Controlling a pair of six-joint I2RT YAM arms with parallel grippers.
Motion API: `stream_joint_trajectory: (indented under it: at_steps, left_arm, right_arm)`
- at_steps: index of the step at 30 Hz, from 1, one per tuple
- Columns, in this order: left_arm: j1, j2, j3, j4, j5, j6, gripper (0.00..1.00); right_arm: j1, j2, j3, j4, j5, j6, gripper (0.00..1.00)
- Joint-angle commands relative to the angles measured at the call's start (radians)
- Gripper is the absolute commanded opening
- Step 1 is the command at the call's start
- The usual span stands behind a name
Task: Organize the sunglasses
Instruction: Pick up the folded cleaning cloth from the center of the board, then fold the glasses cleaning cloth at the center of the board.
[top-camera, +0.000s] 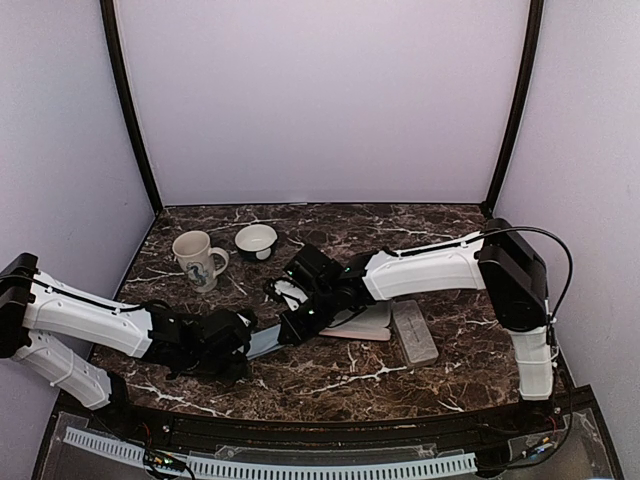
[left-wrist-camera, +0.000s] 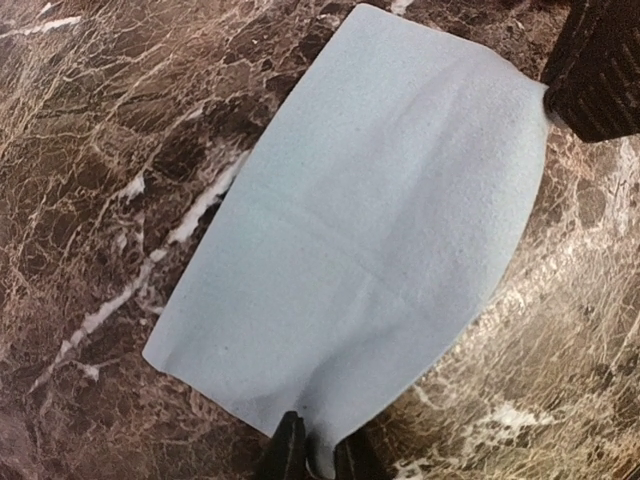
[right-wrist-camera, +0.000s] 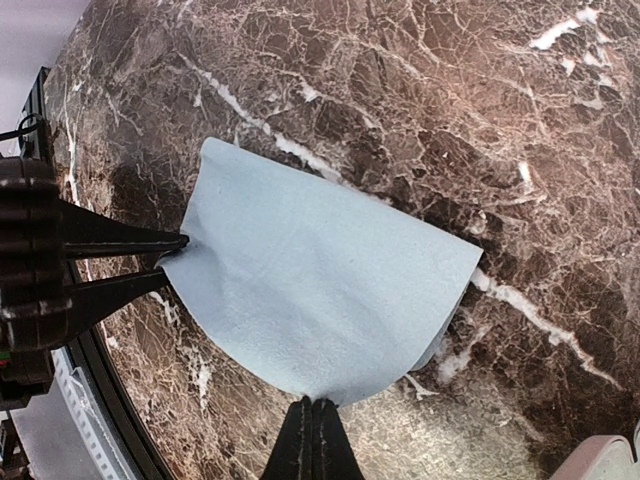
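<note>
on the marble table (top-camera: 420, 225), seen from above, one cream mug (top-camera: 197, 258) stands at the upper left and one small white bowl (top-camera: 256, 240) sits just to its right. below them, at the lower left, the left gripper (left-wrist-camera: 318, 455) has its two fingers drawn almost together, nipping the near edge of the one light-blue cloth (left-wrist-camera: 370, 230), which lies spread on the stone. at the centre of the overhead frame, the dark shape just left of the right wrist is part of the right gripper; i can make out no sunglasses. the right gripper (right-wrist-camera: 312, 425) is pinched fully closed on another edge of the same cloth, so both pincers grip it from opposite sides. right of centre lie two cases side by side: one pinkish case (top-camera: 372, 322), partly under the right arm, and one grey case (top-camera: 415, 333) just beyond it.
</note>
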Motion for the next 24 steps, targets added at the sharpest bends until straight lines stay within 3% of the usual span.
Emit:
stream_joint_trajectory:
  at_steps: [1,7,24]
  left_arm:
    - [-0.006,-0.014,0.006,-0.035,0.001,-0.001,0.09]
    - [-0.006,-0.018,0.020,-0.050,-0.018,0.008,0.00]
    - [-0.002,0.021,0.139,-0.118,-0.155,0.098,0.00]
  right_arm:
    - [-0.009,-0.028,0.006,0.006,0.008,-0.008,0.00]
    - [-0.011,-0.021,0.018,0.005,0.011,-0.012,0.00]
    - [-0.035,0.019,0.089,0.000,0.027,-0.022,0.00]
